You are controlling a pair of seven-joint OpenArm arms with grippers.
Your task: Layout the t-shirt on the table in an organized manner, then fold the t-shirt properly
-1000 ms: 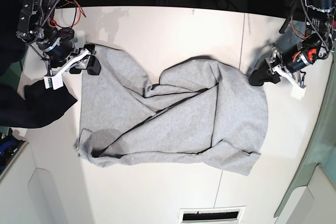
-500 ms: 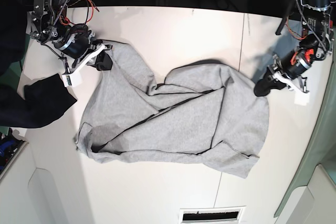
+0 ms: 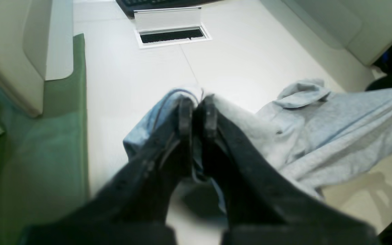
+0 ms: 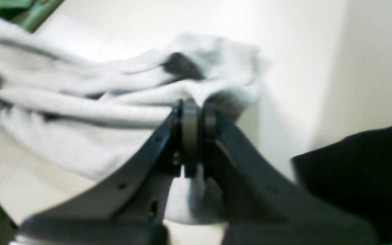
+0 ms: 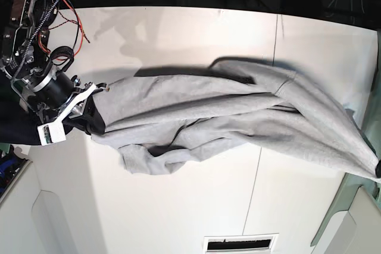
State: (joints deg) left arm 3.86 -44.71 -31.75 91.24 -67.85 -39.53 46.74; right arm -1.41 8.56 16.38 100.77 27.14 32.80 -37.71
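The light heather-grey t-shirt [image 5: 238, 117] hangs stretched in a long bunched band across the white table [image 5: 178, 34], no lettering showing. My right gripper [image 5: 95, 114] is shut on one end of it at the base view's left; the right wrist view shows its jaws [image 4: 194, 105] pinching a fold of the t-shirt [image 4: 80, 102]. My left gripper [image 5: 377, 171] is shut on the other end at the base view's right edge, mostly out of frame. In the left wrist view its jaws [image 3: 197, 102] clamp a hem of the t-shirt [image 3: 335, 119] above the table [image 3: 243, 58].
A dark navy-black cloth [image 4: 352, 177] lies beside my right gripper, at the table's left edge [image 5: 9, 126]. A vent slot [image 5: 241, 244] sits at the front edge and shows in the left wrist view [image 3: 172, 34]. A thin seam [image 5: 275, 40] crosses the table. Green floor [image 3: 29, 170] lies beyond its right side.
Both arms moved apart with the shirt in their grip: the left gripper went to the base view's lower right edge, the right gripper down-left. The crumpled shirt now hangs stretched between them.
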